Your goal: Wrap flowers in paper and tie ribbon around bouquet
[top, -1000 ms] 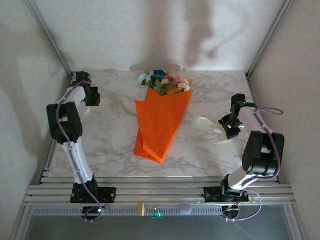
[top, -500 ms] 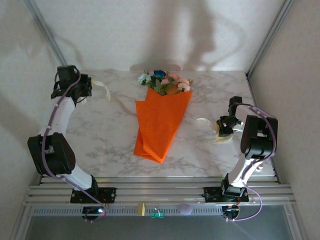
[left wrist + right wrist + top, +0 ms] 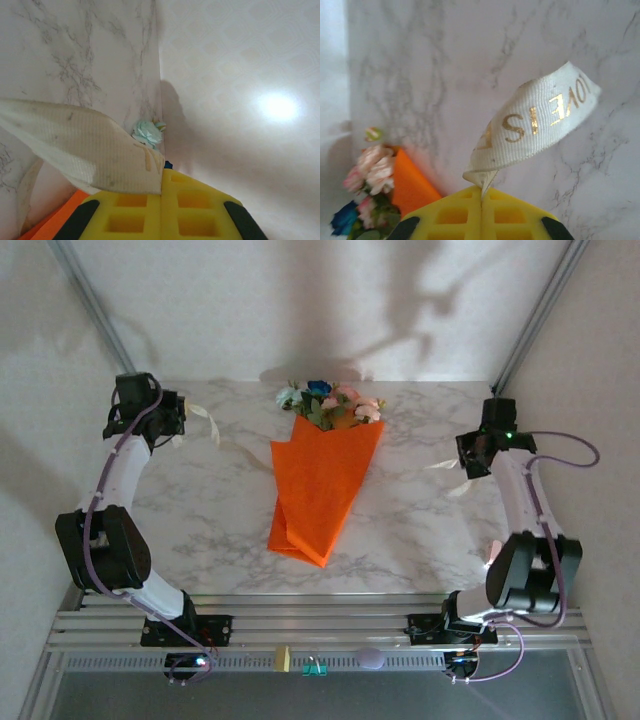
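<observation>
a: where do we have the ribbon [image 3: 540, 120]?
b: one end in each claw. our left gripper [image 3: 161, 176] has its yellow pads [image 3: 135, 220] pressed together on a flat, woven, slightly grubby end. our right gripper [image 3: 481, 197] is closed just as tight, pinching the end with the gold lettering, which curls up in a springy loop.
a: why are the arms so far apart?
b: we judge it's to draw the strip out across the table [image 3: 420, 530], with the bouquet [image 3: 315, 470] lying between them. we can't tell whether the middle stretch runs under or over it.
a: and the wrap itself?
b: the paper [image 3: 322, 530] is thin and bright orange, folded into a long cone with a crisp point towards us. the flowers [image 3: 330, 402], pink, white and blue with green leaves, poke out at the far end. it lies flat on the glossy marbled top, and neither claw touches it.
a: so to us the wrapping looks done, and tying is the step in hand.
</observation>
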`<state>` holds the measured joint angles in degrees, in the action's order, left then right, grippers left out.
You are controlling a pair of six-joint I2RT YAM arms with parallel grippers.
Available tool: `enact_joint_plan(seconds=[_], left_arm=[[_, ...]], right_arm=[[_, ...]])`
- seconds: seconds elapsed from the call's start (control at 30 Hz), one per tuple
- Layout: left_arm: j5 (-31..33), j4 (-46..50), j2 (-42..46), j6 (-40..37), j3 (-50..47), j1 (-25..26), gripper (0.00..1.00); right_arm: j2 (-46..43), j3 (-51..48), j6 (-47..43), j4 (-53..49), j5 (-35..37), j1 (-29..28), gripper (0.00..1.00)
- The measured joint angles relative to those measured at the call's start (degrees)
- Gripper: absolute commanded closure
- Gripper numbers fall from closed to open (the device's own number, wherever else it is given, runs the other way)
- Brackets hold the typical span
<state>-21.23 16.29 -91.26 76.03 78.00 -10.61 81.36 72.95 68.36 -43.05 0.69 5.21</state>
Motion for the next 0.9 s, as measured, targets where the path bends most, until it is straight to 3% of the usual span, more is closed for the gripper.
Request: enact_joint_plan(seconds=[0.27, 0.67, 0.77, 0.9], left_arm=[[0.0, -0.1, 0.0, 0.0, -0.2, 0.0, 1.0], [0.5, 4.0, 1.7, -1.7, -2.1, 1.4, 1.0], [1.7, 6.1, 6.1, -3.2, -2.1, 4.1, 1.0], [1.3, 3.0, 15.9, -5.8, -4.0, 11.5, 1.0]], right_arm=[[-4.2, 3.0, -3.4, -5.7, 2.9, -0.5, 1.0], [-9.9, 6.7, -5.3, -11.4, 5.0, -6.2, 1.0], [-12.5, 5.3, -6.3, -13.1, 5.6, -8.4, 1.0], [-16.1, 3.0, -8.2, -15.4, 5.3, -10.3, 1.0]])
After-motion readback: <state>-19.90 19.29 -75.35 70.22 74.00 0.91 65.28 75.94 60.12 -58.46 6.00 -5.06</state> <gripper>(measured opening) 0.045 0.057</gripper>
